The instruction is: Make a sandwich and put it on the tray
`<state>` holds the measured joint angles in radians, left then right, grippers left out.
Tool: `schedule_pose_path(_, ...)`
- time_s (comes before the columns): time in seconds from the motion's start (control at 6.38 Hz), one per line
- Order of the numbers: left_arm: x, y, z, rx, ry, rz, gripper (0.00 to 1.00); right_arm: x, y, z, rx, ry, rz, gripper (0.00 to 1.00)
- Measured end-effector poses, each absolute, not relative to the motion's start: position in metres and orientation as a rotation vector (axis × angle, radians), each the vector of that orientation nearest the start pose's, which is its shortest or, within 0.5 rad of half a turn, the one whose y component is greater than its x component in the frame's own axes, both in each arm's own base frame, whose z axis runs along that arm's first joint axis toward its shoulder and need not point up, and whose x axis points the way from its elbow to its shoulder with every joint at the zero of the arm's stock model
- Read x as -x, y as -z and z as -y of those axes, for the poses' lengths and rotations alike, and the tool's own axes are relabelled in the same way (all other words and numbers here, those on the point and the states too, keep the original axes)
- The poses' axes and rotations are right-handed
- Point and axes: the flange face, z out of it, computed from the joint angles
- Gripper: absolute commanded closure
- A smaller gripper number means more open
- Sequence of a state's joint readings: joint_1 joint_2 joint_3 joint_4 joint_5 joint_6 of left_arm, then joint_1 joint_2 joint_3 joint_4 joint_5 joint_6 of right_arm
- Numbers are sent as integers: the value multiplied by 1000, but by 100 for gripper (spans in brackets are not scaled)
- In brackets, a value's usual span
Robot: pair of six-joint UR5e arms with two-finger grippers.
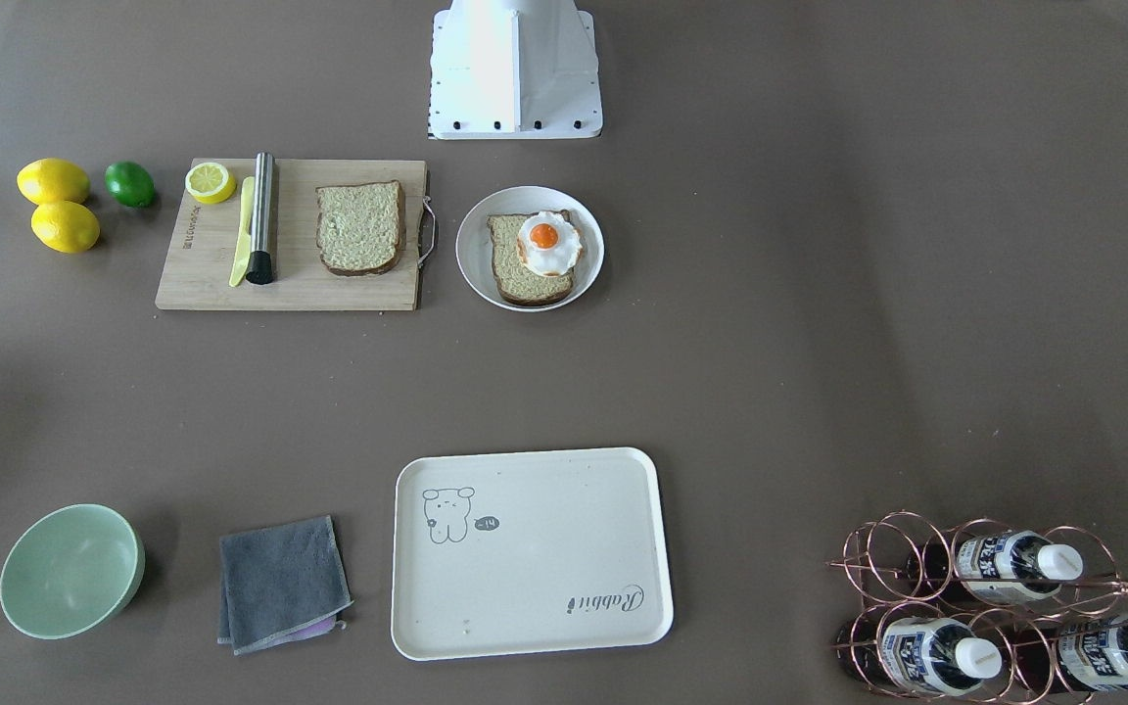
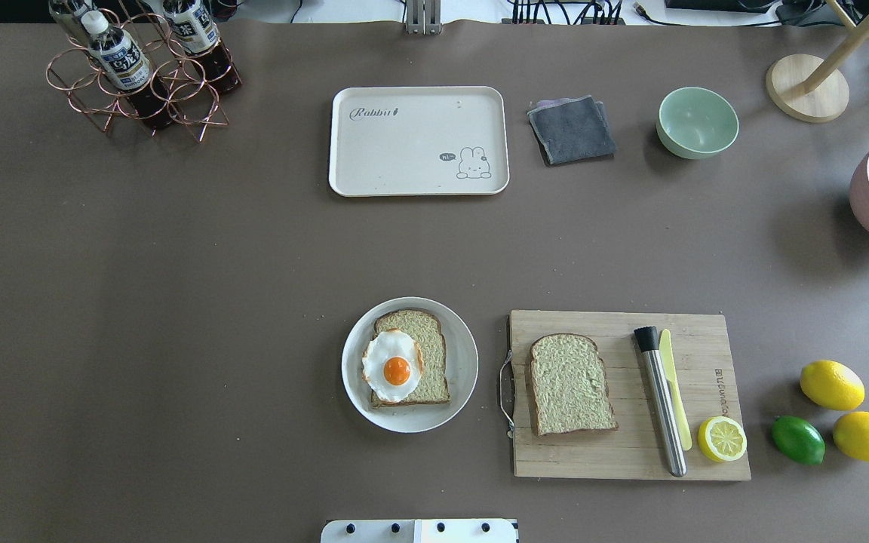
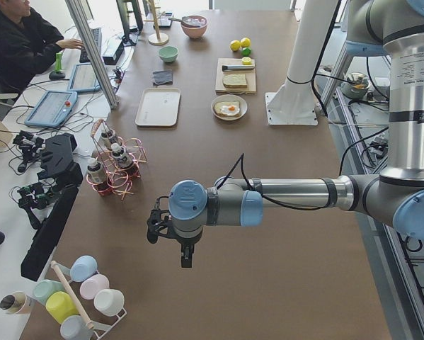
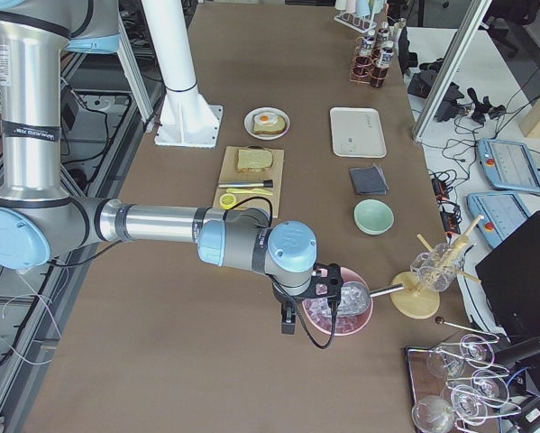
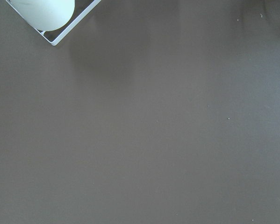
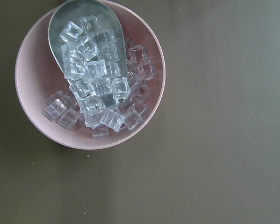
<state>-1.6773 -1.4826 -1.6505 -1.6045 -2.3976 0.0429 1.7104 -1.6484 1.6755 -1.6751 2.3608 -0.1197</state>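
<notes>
The egg (image 2: 395, 367) overhangs one bread slice (image 2: 431, 354) on the plate (image 2: 465, 362); the second slice (image 2: 570, 385) lies on the cutting board (image 2: 631, 460), with the tray (image 2: 404, 151) well apart. For the left gripper (image 3: 186, 261) and right gripper (image 4: 288, 323), opening cannot be told; both hold nothing. Risk: the egg slides off during carrying.

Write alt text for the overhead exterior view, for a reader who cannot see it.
A bread slice topped with a fried egg lies on a round white plate at the view's lower middle; a second slice lies on the wooden cutting board to its right. The cream tray sits across the table, apart from both.
</notes>
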Motion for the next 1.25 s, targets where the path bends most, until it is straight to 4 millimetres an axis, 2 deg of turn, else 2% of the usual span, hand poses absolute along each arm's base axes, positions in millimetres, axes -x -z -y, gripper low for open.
schedule_pose_path(0.31,108,-652,447,-89,49,-823,2,-125,-651,441,-34,-48,797,0)
schedule_pose_path(0.63,107,-641,450,-101,57,-828,2,-124,-651,441,-35,-48,801,0)
schedule_pose_path(0.94,101,-627,456,-117,64,-845,2,-125,-651,441,-34,-48,801,0)
schedule_pose_path(1.25,92,-623,459,-115,56,-850,2,-125,-650,443,-36,-47,801,0)
